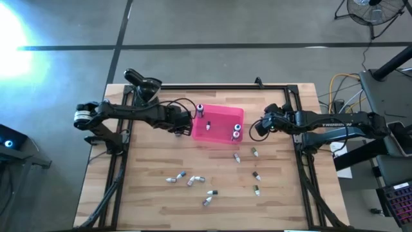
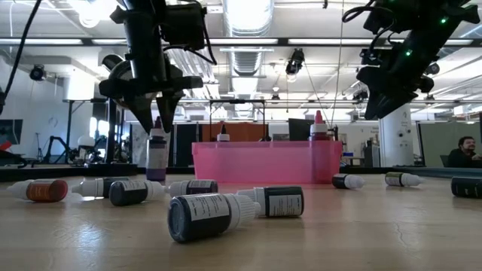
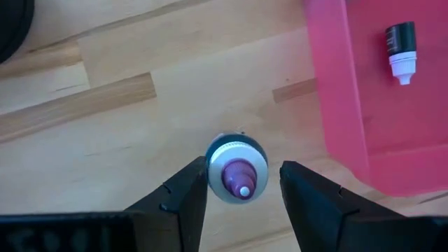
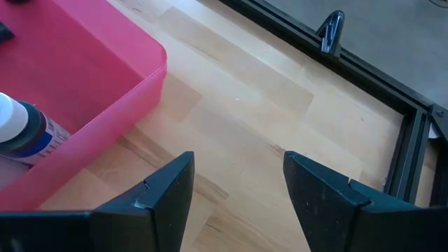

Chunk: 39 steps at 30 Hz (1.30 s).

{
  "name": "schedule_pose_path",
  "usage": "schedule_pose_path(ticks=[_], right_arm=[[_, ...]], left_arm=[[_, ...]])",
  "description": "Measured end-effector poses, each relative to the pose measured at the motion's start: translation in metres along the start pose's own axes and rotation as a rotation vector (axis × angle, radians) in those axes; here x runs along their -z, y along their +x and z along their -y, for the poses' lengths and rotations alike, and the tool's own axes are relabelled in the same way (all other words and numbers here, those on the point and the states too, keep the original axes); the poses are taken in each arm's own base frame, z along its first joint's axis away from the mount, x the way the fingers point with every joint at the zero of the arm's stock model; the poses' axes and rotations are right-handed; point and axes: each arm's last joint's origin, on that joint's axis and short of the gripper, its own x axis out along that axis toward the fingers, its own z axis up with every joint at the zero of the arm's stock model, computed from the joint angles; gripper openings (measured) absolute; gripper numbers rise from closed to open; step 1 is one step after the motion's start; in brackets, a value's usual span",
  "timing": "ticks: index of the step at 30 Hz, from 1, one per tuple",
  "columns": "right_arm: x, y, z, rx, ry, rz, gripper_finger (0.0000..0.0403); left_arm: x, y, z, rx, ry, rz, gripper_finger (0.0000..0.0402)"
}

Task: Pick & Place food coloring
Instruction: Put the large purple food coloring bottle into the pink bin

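A small dropper bottle with a purple tip [image 3: 238, 172] stands upright on the table just left of the pink tray [image 1: 222, 118]. My left gripper [image 3: 243, 168] is open above it, pointing down, one finger on each side of its tip [image 2: 157, 123], with no touch showing. My right gripper [image 4: 238, 159] is open and hovers right of the tray [image 4: 84, 63]. The tray holds several bottles, one dark and lying flat [image 3: 400, 43], one blue with a white cap [image 4: 24, 133]. More bottles [image 1: 193, 180] lie scattered on the near half of the table.
Loose bottles lie near the table's front [image 2: 203, 216] and near its right side [image 1: 256, 175]. A black metal frame [image 4: 392, 98] runs along the table's edges. Bare wood shows between the tray and the scattered bottles. A person sits far behind the table [image 2: 467, 150].
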Motion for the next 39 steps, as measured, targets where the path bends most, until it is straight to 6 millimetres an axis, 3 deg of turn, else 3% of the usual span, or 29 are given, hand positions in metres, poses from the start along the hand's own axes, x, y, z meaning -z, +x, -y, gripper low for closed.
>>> schedule_pose_path(ticks=[21, 29, 39], right_arm=[[0.000, 0.000, 0.000, 0.000, 0.000, 0.000, 0.0214], [0.000, 0.000, 0.000, 0.000, 0.000, 0.000, 0.0214], [0.000, 0.000, 0.000, 0.000, 0.000, 0.000, 0.0214]], left_arm=[[0.000, -0.004, -0.003, -0.035, 0.035, -0.025, 0.0113], [-0.004, -0.007, 0.003, 0.018, 0.054, 0.001, 0.0062], [-0.010, -0.017, 0.009, 0.051, 0.080, 0.026, 0.0039]])
